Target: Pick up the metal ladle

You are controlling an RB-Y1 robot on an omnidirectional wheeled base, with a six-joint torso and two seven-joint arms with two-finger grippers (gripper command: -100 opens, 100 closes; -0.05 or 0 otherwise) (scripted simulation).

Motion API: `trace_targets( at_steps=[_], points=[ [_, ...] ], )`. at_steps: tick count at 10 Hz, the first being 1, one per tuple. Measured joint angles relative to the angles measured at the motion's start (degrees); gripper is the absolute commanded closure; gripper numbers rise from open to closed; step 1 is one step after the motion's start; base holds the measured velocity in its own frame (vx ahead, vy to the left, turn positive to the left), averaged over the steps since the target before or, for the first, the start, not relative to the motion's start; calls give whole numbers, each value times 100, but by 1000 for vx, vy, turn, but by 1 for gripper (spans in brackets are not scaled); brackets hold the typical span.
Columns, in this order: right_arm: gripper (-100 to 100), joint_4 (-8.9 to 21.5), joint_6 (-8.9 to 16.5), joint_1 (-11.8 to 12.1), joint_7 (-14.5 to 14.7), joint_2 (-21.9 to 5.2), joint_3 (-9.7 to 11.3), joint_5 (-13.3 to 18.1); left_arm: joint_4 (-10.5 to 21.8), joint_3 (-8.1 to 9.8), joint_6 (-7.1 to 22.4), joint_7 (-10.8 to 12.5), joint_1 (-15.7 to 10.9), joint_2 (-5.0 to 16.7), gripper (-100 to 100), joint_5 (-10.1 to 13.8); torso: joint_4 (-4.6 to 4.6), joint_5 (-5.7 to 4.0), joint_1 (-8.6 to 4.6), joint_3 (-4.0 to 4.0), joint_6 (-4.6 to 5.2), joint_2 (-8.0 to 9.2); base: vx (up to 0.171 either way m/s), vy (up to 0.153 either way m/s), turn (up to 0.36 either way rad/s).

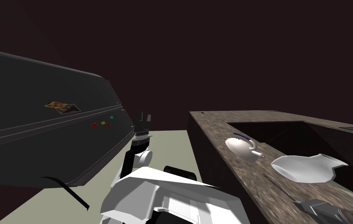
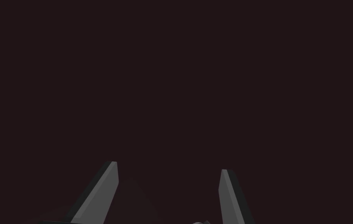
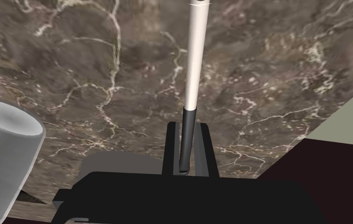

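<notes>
The ladle (image 3: pixel 194 58) has a long pale handle with a dark end section, and it stretches away over the brown marbled counter (image 3: pixel 74 89). My right gripper (image 3: pixel 187 126) is shut on that dark end, one finger pressing each side. The ladle's bowl is cut off at the picture's edge. In the head view the right gripper (image 1: pixel 319 210) sits low over the counter's near end. My left gripper (image 1: pixel 142 118) is held up beside the dark fridge, and its fingers (image 2: pixel 105 186) stand open with nothing between them.
A white teapot (image 1: pixel 243 147) and a white jug (image 1: pixel 308 167) lying on its side rest on the counter (image 1: pixel 214 128), beside a dark sink recess (image 1: pixel 284 132). The jug's pale round end (image 3: pixel 4 147) is close beside my right gripper. A dark fridge (image 1: pixel 35 124) stands to the left.
</notes>
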Motion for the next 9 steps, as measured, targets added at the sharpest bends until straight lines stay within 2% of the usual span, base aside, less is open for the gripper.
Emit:
trace_targets(
  at_steps=[1,2,3,5,7,8,9],
  points=[
    [100,-221,66,104,153,-122,20,-301,0,0,0,0,0,0,0,0,1,5,14,1,2,2,-2,9,-5],
    [100,-352,80,112,232,-143,28,-359,0,0,0,0,0,0,0,0,2,6,17,2,1,2,17,-48,-45],
    [100,-508,191,263,186,-277,0,-477,0,0,0,0,0,0,0,0,1,9,-3,1,8,0,9,-75,-37],
    [100,-856,512,435,105,-472,-24,-568,0,0,0,0,0,0,0,0,1,0,-9,2,4,3,-5,-30,0],
    [100,-1081,567,484,-46,-423,-113,-382,0,0,0,0,0,0,0,0,0,5,12,1,0,1,0,5,2],
    [100,-1215,599,468,17,-462,-62,-504,0,0,0,0,0,0,0,0,-1,8,17,-1,0,0,3,-57,-41],
    [100,-1392,728,620,77,-625,-59,-670,0,0,0,0,0,0,0,0,-2,9,-6,0,7,2,13,-85,-44]
  ],
)
